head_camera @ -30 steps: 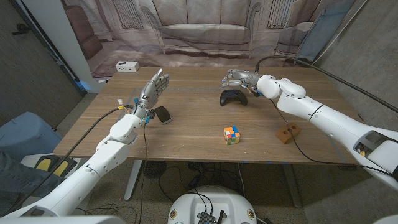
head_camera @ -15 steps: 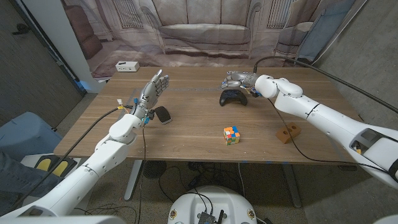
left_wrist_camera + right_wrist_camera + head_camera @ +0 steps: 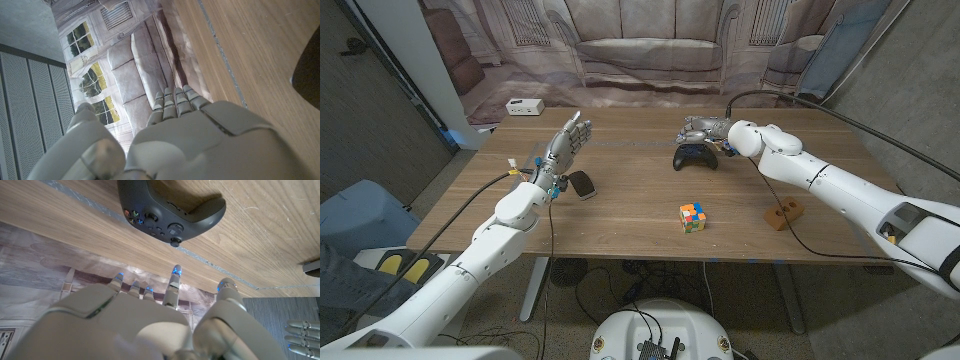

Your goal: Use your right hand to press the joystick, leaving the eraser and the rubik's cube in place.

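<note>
The black joystick controller [image 3: 694, 157] sits toward the far side of the counter [image 3: 630, 205], right hand [image 3: 705, 128] hovering just over it, fingers [image 3: 173, 282] spread and holding nothing. Nearer the front edge: Rubik's cube [image 3: 693, 217], brown block [image 3: 782, 214] off to the right. Left hand [image 3: 566, 143] raised, fingers apart, empty.

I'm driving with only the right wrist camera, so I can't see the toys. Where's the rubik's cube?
Observer: The multicoloured rubik's cube lies on the wooden table, nearer the robot than the black game controller, apart from it.
Operator: Anything else close?
Observer: A small brown block lies right of the cube.
Operator: My other arm?
Observer: The left robot hand is raised, fingers apart, holding nothing.
</note>
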{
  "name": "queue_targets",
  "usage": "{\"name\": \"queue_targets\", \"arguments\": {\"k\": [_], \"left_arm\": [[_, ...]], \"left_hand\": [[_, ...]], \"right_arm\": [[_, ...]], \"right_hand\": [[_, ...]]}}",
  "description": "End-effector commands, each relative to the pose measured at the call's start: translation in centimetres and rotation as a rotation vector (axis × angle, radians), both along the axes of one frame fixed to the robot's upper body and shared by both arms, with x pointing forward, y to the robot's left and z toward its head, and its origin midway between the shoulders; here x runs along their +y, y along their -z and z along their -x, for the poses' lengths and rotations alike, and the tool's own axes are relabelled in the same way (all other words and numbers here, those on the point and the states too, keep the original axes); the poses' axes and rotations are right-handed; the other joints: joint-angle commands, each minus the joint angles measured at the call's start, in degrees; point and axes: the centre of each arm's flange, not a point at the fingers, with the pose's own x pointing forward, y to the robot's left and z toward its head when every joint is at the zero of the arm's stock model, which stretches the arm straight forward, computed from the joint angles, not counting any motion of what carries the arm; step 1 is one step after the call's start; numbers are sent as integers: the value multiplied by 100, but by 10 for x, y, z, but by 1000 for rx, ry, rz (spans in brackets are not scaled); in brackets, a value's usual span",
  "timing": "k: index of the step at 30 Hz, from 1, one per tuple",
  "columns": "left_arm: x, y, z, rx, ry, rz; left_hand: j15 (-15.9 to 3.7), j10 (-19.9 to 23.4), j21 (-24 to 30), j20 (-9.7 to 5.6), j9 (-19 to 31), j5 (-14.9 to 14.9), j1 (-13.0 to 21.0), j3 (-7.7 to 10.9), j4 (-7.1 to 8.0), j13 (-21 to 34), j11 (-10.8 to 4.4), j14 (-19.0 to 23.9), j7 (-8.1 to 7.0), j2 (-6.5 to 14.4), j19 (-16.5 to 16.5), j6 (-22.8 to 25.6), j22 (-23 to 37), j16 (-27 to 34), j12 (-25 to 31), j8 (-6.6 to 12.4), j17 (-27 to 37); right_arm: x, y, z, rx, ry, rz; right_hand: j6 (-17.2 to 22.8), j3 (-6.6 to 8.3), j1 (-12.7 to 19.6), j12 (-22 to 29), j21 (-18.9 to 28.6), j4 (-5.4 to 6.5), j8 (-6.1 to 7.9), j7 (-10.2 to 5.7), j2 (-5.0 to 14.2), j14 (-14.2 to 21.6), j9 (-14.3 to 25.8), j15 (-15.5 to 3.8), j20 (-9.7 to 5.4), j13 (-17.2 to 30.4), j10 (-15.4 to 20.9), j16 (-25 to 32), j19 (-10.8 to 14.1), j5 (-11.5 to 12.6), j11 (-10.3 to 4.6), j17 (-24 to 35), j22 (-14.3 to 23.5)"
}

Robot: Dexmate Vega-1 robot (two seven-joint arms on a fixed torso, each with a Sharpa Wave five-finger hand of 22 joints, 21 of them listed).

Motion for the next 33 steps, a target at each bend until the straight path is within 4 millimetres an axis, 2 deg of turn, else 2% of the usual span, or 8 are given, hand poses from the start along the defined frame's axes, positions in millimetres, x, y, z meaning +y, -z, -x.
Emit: {"name": "queue_targets", "arguments": {"k": [1, 4, 21, 26, 33], "left_arm": [[-1, 1, -4, 8, 1, -1], [-1, 1, -5, 10, 3, 0], [-2, -1, -8, 14, -1, -1], [-1, -2, -9, 16, -1, -2], [-3, -4, -14, 16, 8, -8]], "left_hand": [[45, 0, -29, 21, 30, -11, 36, 5, -34, -5, 44, 1, 11, 54, -45, -27, 21, -12, 5, -10, 29], [55, 10, -27, 32, 30, -12, 36, 4, -37, -6, 58, 18, 13, 55, -40, -18, 21, -5, 10, -6, 29], [72, 10, -27, 53, 30, -14, 33, -2, -48, -6, 63, 35, 18, 56, -40, -4, 22, -1, 10, -1, 28], [65, 6, -28, 57, 31, -14, 33, -3, -52, -6, 51, 32, 18, 58, -42, -1, 22, -3, 8, 0, 28], [62, 3, -30, 63, 31, -15, 30, -6, -55, -7, 55, 26, 13, 59, -48, 8, 22, -5, 8, 3, 29]], "right_arm": [[0, 1, -5, 5, 8, 4], [0, 1, -6, 6, 8, 1], [-4, 2, -15, 19, 20, -5], [-5, 3, -16, 14, 16, -10], [-6, 2, -18, 12, 21, -12]], "right_hand": [[226, 49, 21, 32, 26, 8, 85, 13, 66, -892, 21, -58, 39, 10, -131, 29, -319, -11, -24, 14, 34], [370, 57, 26, 38, 33, 4, 115, 29, 73, -880, 20, -80, 37, 8, -107, 35, -314, -10, -55, 13, 34], [381, 66, 32, 33, 39, -2, 83, 39, 78, -872, 17, -108, 37, 5, -110, 40, -312, -9, -100, 13, 34], [430, 69, 34, 44, 43, -5, 83, 38, 77, -831, 16, -172, 36, 3, -75, 57, -307, -8, -104, 13, 34], [597, 75, 37, 56, 52, -10, 113, -39, 75, -796, 17, -225, 36, 1, -26, 68, -291, -7, -115, 11, 34]]}}
